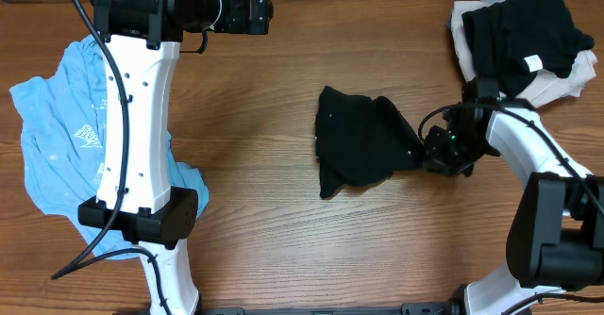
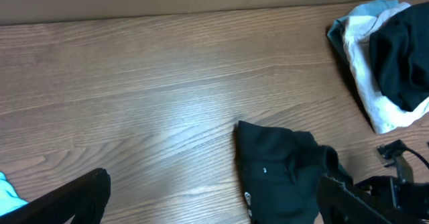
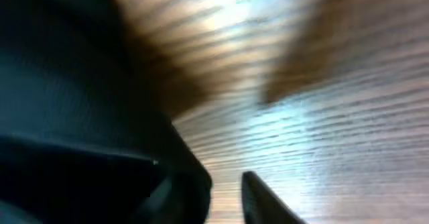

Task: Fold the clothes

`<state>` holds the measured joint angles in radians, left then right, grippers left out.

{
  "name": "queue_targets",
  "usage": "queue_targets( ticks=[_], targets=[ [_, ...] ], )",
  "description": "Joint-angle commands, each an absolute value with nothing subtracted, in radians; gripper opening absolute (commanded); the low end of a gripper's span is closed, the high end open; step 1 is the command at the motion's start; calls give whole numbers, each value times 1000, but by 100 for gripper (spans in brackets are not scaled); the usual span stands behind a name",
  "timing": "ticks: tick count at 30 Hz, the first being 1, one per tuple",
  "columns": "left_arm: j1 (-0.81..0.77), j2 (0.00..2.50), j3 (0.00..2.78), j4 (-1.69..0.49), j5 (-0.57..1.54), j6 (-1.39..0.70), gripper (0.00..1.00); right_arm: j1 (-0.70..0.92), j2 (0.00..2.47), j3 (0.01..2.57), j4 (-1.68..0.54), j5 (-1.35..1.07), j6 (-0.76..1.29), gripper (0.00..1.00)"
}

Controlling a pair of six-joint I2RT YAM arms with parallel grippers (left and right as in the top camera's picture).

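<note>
Touching black garment (image 1: pixel 363 145), right claw (image 1: pixel 425 155) (slightly parted).

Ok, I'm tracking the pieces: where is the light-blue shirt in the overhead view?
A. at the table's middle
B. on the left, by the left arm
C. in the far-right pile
B: the light-blue shirt lies crumpled at the left, partly under the left arm.
</note>
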<state>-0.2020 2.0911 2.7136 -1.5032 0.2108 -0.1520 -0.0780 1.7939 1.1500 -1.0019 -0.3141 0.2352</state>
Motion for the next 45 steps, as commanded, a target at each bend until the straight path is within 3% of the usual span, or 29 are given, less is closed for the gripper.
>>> queue_targets(
  ticks=[1,5,6,13,17,24,26,27,28,37,44,45],
  targets=[
    [-202,2100,2711,-1510,199,-116,100,-80,1740,1319,-1058,-342,161,41],
    [-202,2101,2711,-1510,199,-108,100,-78,1737,1467,-1090,-343,121,59],
    [-203,2101,2711,-1510,199,-108,100,-75,1737,1481,-1072,-348,111,60],
    [-202,2101,2711,-1511,199,-72,100,-15,1806,1476,-1000,-371,-44,59],
    [-203,2102,2711,-1513,199,-46,100,32,1872,1475,-966,-379,-120,50],
    [-203,2106,2711,-1516,199,-31,100,63,1955,1475,-887,-382,-129,48],
    [-203,2106,2711,-1515,199,-28,100,63,1966,1475,-860,-382,-129,33],
    [-203,2106,2711,-1515,199,-28,100,63,1967,1475,-844,-383,-128,14],
    [-203,2106,2711,-1514,199,-28,100,61,1966,1476,-833,-383,-128,4],
    [-203,2106,2711,-1517,198,-21,100,-50,1930,1603,-958,-387,-74,4],
    [-203,2106,2711,-1518,198,-21,100,-106,1955,1454,-949,-390,-74,4],
    [-203,2106,2711,-1519,199,-21,100,-106,1956,1435,-941,-399,-75,24]
  ],
)
